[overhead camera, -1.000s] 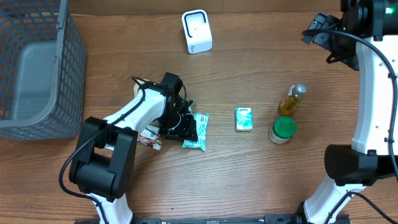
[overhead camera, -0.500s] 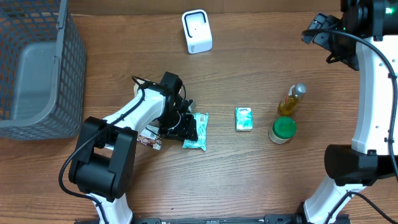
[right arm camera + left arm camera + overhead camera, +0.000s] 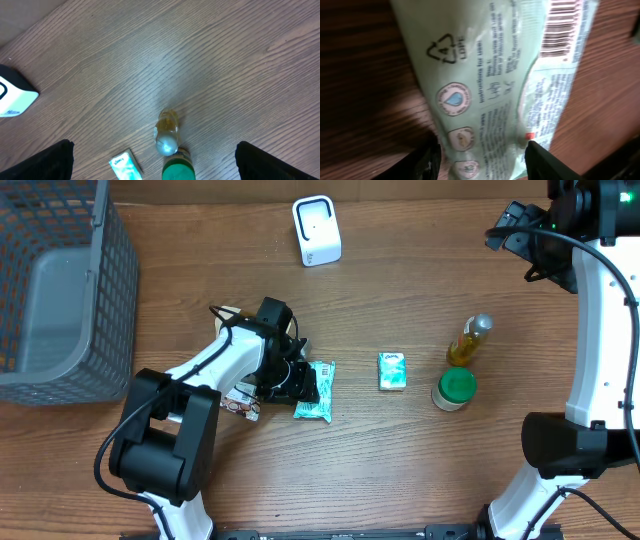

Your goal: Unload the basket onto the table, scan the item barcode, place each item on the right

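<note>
Right wrist view: wooden table (image 3: 240, 60) from above.
A white scanner (image 3: 12, 95) is cut off by the left edge. Low centre, a yellow bottle (image 3: 167, 131) overlaps a green-lidded jar (image 3: 177, 171) at the bottom edge, and a small green box (image 3: 125, 167) lies to their left. Dark fingers (image 3: 45, 162) fill both lower corners, wide apart.

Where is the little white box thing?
Overhead, the white scanner stands at the back of the table, about midway across, right of the grey basket and beyond the wipes pack.
</note>
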`<state>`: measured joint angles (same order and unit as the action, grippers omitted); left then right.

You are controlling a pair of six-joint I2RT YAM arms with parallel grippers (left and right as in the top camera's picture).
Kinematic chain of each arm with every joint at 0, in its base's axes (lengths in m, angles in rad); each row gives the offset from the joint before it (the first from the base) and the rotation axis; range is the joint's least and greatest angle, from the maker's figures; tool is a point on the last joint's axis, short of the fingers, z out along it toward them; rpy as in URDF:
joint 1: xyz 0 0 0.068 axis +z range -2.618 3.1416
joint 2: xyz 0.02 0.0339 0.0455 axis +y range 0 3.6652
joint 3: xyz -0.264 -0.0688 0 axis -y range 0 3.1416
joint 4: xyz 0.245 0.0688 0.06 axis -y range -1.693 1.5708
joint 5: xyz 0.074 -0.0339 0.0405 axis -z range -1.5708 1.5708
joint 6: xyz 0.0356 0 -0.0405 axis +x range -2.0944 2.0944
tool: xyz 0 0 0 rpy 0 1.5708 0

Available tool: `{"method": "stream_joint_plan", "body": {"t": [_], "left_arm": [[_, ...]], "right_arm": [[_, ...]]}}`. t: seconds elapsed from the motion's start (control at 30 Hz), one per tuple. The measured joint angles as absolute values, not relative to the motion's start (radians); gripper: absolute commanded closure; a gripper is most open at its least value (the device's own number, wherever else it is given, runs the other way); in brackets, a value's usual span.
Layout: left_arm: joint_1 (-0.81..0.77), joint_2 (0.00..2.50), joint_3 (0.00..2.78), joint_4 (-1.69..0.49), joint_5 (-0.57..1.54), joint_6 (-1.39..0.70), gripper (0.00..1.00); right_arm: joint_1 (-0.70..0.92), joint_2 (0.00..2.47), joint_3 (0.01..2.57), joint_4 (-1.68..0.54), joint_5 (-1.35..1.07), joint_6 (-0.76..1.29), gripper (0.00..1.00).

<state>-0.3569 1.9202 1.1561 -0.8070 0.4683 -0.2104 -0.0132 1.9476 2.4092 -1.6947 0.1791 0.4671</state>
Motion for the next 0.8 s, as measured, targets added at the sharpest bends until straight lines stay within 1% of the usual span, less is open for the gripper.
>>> {"method": "stream_joint_plan", "body": {"t": [0.03,0.07,0.13,0.2,0.33,0.53,0.7,0.8], "left_arm": [[-0.355,1.915,1.145,-0.789,0.479,-0.212,0.45],[-0.355,1.908,1.132,-0.771,0.487,-0.219,0.51],[-0.353,1.9,1.109,-0.745,0.497,-0.238,0.65],[-0.352,1.9,1.093,-0.735,0.509,-0.24,0.71],[-0.352,1.9,1.085,-0.732,0.524,-0.252,0.74],[-0.337,1.9,1.089,-0.749,0.54,-0.255,0.85],[-0.31,1.902,1.126,-0.849,0.532,-0.221,0.85],[-0.299,1.902,1.18,-0.916,0.508,-0.18,0.87]], "right_arm": [[-0.013,1.948,2.409,-1.695,0.179,0.467,0.0],[-0.013,1.948,2.409,-1.695,0.179,0.467,0.0],[-0.013,1.948,2.409,-1.695,0.179,0.467,0.0],[-0.014,1.948,2.409,-1.695,0.179,0.467,0.0],[-0.014,1.948,2.409,-1.695,0.179,0.467,0.0],[-0.013,1.948,2.409,-1.695,0.179,0.467,0.0],[-0.013,1.948,2.409,-1.695,0.179,0.467,0.0],[-0.014,1.948,2.409,-1.695,0.179,0.467,0.0]]}}
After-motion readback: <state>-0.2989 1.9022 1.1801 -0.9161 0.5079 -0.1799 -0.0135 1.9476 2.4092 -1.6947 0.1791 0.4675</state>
